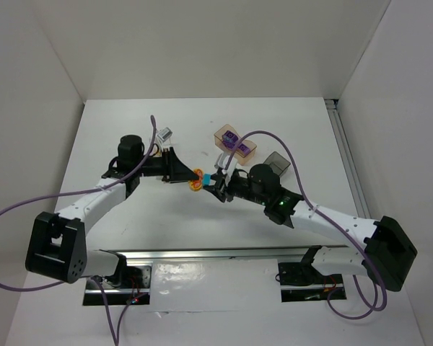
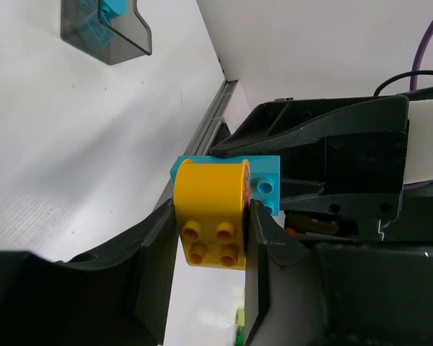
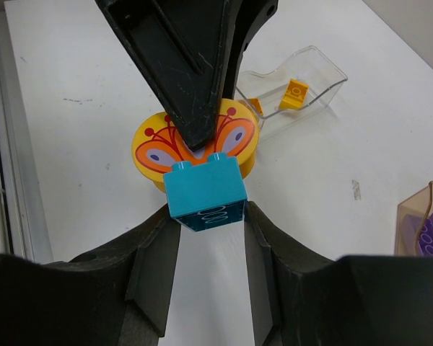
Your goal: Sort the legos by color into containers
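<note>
My left gripper (image 1: 190, 177) is shut on an orange-yellow brick (image 1: 196, 179) with a rounded, butterfly-printed face. In the left wrist view the brick (image 2: 209, 209) sits pinched between the fingers of this gripper (image 2: 211, 241). My right gripper (image 1: 221, 180) is shut on a teal-blue brick (image 1: 216, 175), seen between the fingers of that gripper (image 3: 209, 216) in the right wrist view (image 3: 206, 191). The two bricks are joined, the teal one (image 2: 265, 180) against the yellow one (image 3: 195, 140). The grippers face each other at the table's middle.
A peach-tan tray (image 1: 247, 152) holds purple bricks (image 1: 231, 138). A dark grey tray (image 1: 276, 162) stands to its right and holds a teal brick (image 2: 110, 9). A clear tray (image 3: 325, 76) holds orange bricks (image 3: 296, 92). A metal rail (image 1: 343, 144) runs along the table's right edge.
</note>
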`<state>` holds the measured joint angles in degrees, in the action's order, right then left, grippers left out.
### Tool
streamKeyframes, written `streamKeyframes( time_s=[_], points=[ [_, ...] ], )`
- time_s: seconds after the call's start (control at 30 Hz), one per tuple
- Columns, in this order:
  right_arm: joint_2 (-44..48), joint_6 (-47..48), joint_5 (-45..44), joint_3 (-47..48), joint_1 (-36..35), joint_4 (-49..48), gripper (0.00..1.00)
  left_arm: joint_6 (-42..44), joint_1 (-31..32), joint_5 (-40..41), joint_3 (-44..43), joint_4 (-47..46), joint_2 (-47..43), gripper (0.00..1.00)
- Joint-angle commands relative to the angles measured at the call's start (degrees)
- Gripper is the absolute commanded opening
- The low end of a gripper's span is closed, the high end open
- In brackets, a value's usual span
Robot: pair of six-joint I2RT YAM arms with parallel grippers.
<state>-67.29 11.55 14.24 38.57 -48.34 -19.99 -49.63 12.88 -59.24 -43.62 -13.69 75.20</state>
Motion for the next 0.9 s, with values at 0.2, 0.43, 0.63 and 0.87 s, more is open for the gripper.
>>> streamKeyframes(
  time_s=[0.2,0.43,0.63,0.87],
  points=[
    [-0.9,2.4,-1.8,2.4,0.1,-0.4,0.55,6.8,-0.3,-5.9,-6.2,5.2,3.4,0.00],
    [-2.0,5.2,-2.3,4.1,0.1,1.7,0.70,9.3,-0.3,-7.0,-7.9,9.1,3.9,0.00],
    [-2.5,5.8,-2.3,4.6,0.1,1.7,0.70,9.8,-0.3,-7.0,-8.4,9.7,5.0,0.00],
    [-4.4,4.5,1.3,6.3,0.1,0.5,0.61,9.3,-0.3,-7.0,-8.4,9.7,5.0,0.00]
  ],
)
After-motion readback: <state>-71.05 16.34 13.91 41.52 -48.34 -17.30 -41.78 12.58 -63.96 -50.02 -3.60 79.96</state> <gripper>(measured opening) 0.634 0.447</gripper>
